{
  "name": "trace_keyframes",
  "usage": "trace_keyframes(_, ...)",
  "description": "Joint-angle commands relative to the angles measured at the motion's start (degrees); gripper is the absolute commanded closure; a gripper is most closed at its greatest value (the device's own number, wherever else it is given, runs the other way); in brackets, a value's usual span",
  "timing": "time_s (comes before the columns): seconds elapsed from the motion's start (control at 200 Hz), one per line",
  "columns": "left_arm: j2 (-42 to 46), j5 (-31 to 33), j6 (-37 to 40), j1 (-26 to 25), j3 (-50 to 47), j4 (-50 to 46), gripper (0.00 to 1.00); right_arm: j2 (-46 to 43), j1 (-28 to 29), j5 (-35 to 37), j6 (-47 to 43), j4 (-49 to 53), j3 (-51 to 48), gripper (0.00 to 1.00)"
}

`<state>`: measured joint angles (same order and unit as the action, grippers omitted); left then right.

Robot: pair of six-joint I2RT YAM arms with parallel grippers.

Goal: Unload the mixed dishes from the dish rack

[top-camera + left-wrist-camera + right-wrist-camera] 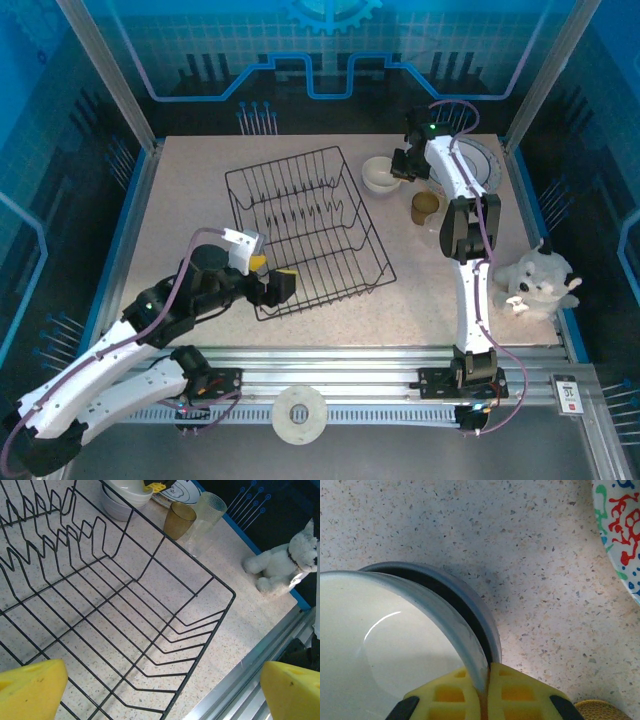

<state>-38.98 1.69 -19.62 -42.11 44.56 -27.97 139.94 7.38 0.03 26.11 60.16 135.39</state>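
Right fingers (492, 680): clenched on the rim of the small cream bowl (385, 655).
Bowl position: off the rack, tilted over a grey bowl (470, 602) on the counter (470, 525); can't tell whether the two touch.
Left fingers (30, 685): spread wide, grasping nothing, over the near corner of the dish rack (200, 566).
Risk, release: let go while tilted, the bowl may rock or slide off the grey one.
Risk, neighbours: squiggle-patterned plate (620, 535) and brown cup (179, 520) sit near; a skidding bowl could strike them.
Risk, grip: a thin rim pinch could slip.
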Motion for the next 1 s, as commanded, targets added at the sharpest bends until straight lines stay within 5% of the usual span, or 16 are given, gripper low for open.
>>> trace_keyframes(0.0, 0.61, 0.43, -0.78, 0.69, -0.93, 1.33, 0.01, 0.94, -0.61, -0.17, 0.19, -0.13, 2.5, 1.0)
trace_keyframes(0.685, 0.49, 4.24, -1.82, 2.27, -0.17, -0.64, 0.01, -0.11, -1.32, -5.01, 0.11, -1.66, 2.78, 0.68)
trace_keyframes(0.996, 0.49, 5.78, -3.21, 6.54, 2.45, -1.8, 0.01, -13.88, -1.23, -9.34, 0.01, -6.95, -2.6, 0.23)
